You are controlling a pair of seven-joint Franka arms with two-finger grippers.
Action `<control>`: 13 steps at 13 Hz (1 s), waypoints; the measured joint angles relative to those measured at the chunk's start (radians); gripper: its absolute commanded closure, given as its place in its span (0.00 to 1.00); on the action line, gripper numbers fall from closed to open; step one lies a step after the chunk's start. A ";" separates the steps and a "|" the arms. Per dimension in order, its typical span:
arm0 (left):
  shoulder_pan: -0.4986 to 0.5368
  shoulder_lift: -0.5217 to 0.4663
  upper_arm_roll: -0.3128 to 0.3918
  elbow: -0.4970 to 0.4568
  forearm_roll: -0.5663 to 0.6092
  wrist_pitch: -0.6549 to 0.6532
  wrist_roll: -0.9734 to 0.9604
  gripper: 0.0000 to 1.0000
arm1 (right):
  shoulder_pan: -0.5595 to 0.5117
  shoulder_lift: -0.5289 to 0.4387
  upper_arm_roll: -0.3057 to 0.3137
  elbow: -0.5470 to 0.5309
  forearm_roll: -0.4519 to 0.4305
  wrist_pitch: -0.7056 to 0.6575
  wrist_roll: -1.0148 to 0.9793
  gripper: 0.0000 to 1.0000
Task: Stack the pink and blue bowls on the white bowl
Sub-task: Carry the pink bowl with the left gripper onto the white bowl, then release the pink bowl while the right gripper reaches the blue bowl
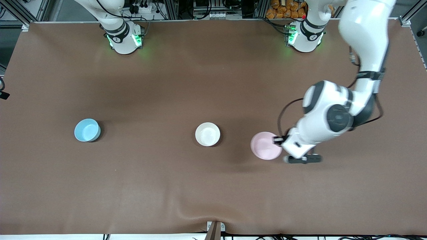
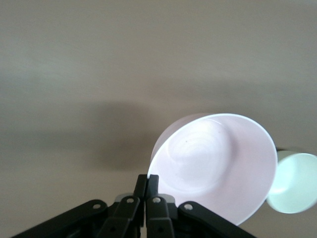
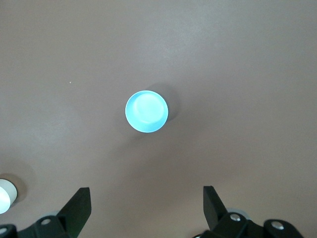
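Left tool [image 1: 278,140] pinches pink bowl [image 1: 265,145] — white bowl [image 1: 207,134] beside.

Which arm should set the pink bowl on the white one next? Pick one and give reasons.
Left. The left gripper is shut on the pink bowl's rim, lifted beside the white bowl. The right gripper hangs open high over the blue bowl.

I see the bench [image 1: 213,186] under a plain brown cover, rumpled slightly at the edge nearest the front camera. Cables [image 1: 140,6] and orange packets [image 1: 287,8] crowd past its top edge.
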 measured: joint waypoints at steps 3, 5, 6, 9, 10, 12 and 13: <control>-0.112 0.076 0.002 0.090 -0.012 0.003 -0.128 1.00 | 0.001 0.000 0.000 0.000 0.000 0.005 0.000 0.00; -0.170 0.115 0.002 0.119 -0.013 0.036 -0.164 1.00 | 0.000 0.000 0.000 0.000 0.000 0.007 0.000 0.00; -0.190 0.131 0.002 0.123 -0.015 0.069 -0.189 1.00 | 0.000 0.000 0.000 0.000 0.000 0.008 0.000 0.00; -0.244 0.179 0.002 0.126 -0.038 0.175 -0.240 1.00 | -0.001 0.000 -0.004 0.000 0.000 0.009 0.000 0.00; -0.260 0.194 0.003 0.128 -0.040 0.201 -0.261 1.00 | -0.002 0.000 -0.007 0.000 0.000 0.009 0.000 0.00; -0.280 0.220 0.003 0.130 -0.040 0.221 -0.279 1.00 | -0.001 0.000 -0.007 0.000 0.000 0.009 0.000 0.00; -0.283 0.227 0.003 0.132 -0.046 0.224 -0.281 1.00 | 0.000 0.000 -0.005 0.000 0.000 0.009 0.000 0.00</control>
